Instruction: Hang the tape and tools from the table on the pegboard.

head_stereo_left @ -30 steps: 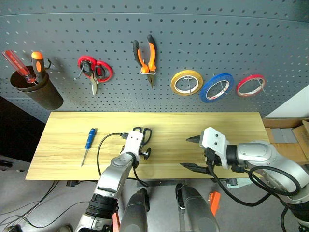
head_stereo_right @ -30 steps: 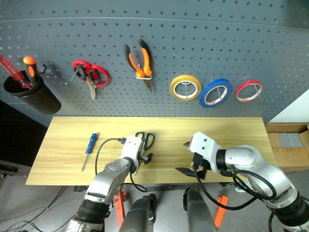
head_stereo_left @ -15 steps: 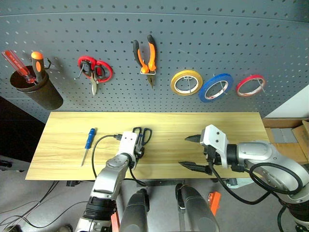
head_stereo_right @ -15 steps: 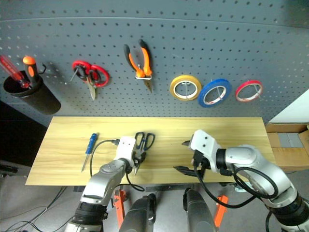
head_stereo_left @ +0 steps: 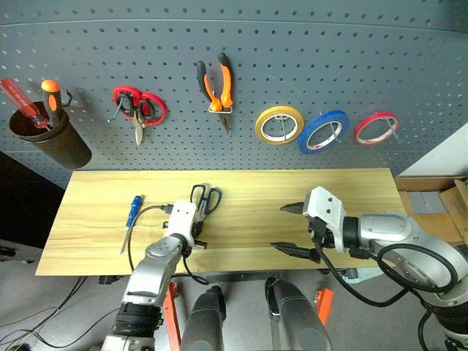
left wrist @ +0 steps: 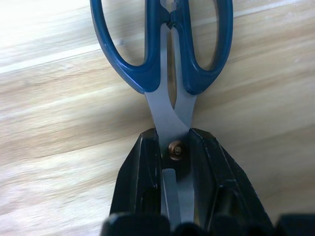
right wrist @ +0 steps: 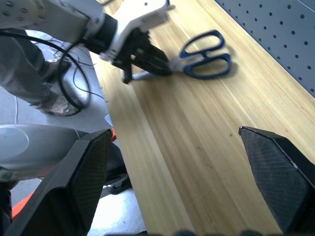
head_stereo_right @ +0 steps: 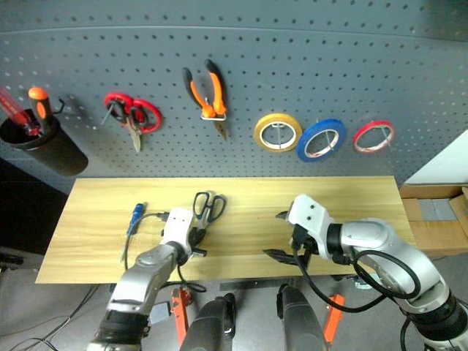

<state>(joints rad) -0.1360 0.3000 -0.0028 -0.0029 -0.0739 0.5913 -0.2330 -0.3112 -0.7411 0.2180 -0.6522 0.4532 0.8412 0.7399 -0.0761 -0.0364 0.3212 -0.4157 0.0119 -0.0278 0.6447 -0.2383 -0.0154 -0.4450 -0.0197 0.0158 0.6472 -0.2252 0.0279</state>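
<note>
From where I stand, the job looks about half done. On the pegboard point(head_stereo_left: 292, 58) the blue tape point(head_stereo_left: 322, 131) already hangs on its hook at about two o'clock from the table's middle, between a yellow roll point(head_stereo_left: 278, 124) and a red roll point(head_stereo_left: 376, 128), and the orange-and-black pliers point(head_stereo_left: 216, 86) hang at about twelve o'clock. Two tools are left to hang. The left gripper point(left wrist: 175, 150) is clamped on the dark blue scissors point(head_stereo_left: 204, 199) at the pivot, handles pointing toward the board, the scissors held just off the wood. The blue screwdriver point(head_stereo_left: 131, 218) lies untouched at nine o'clock from them. The right gripper point(head_stereo_left: 291, 228) hovers over the table's right half, fingers spread wide, holding nothing.
</note>
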